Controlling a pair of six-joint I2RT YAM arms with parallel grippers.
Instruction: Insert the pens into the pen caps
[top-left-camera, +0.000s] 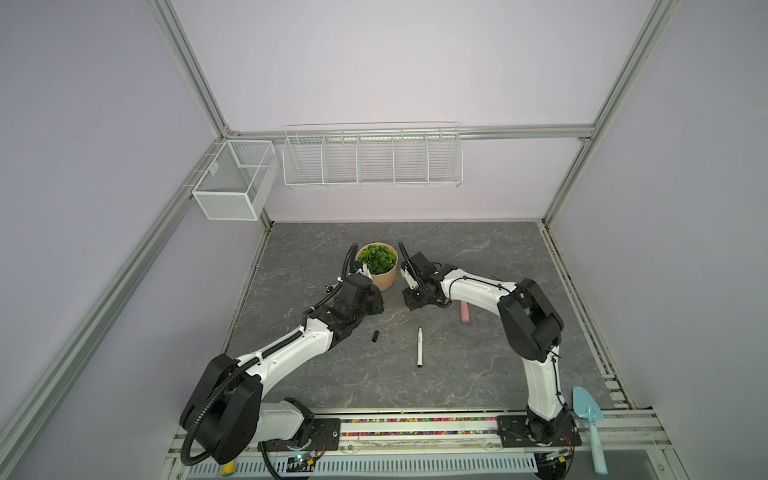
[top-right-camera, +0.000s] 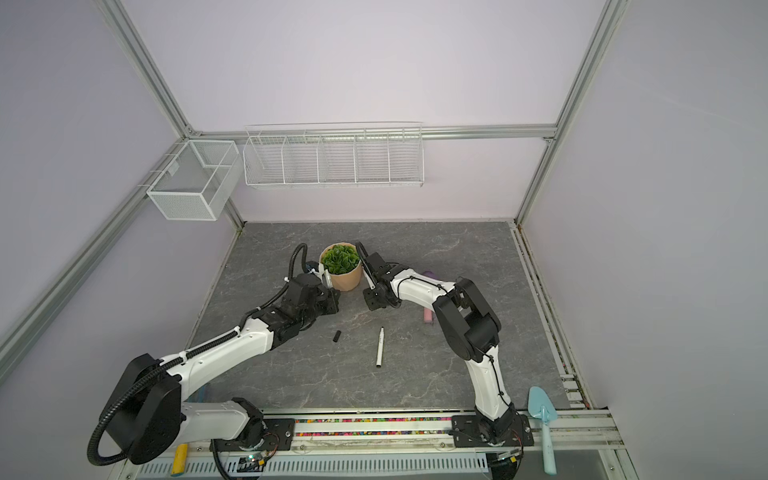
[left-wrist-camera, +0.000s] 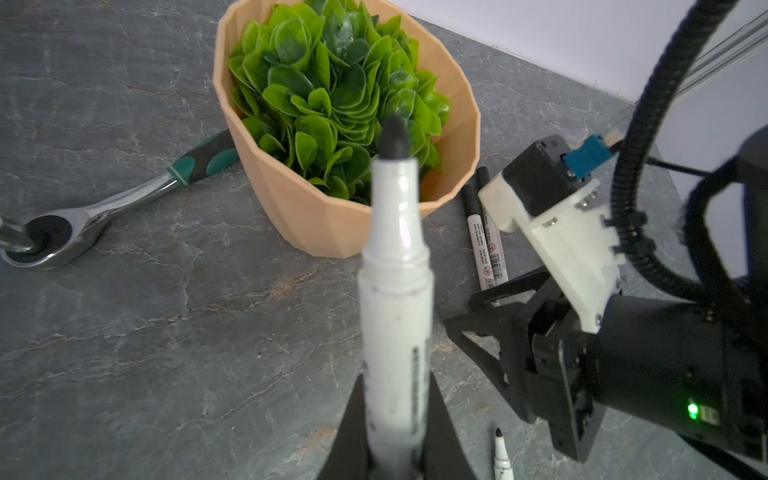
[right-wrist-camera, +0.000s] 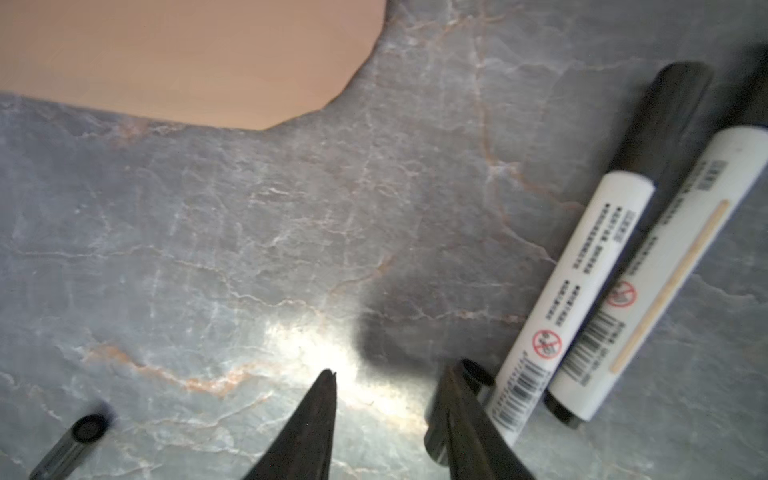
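I've got the left pincer (left-wrist-camera: 395, 390) clamped on an uncapped pen (left-wrist-camera: 395, 257). Its tip pokes out past the fingers toward the plant pot (left-wrist-camera: 316, 220) just ahead of it. The right pincer (right-wrist-camera: 390, 372) is down low with its jaws partway apart, and there's only bare table (right-wrist-camera: 208, 249) between them. Two capped pens (right-wrist-camera: 577, 274) lie side by side just outside one finger. A black cap (right-wrist-camera: 476, 372) sits right at that fingertip, but I can't tell if it's touching. Behind both pincers, a bare pen (top-left-camera: 420, 347) and a loose cap (top-left-camera: 375, 336) lie near each other, apart.
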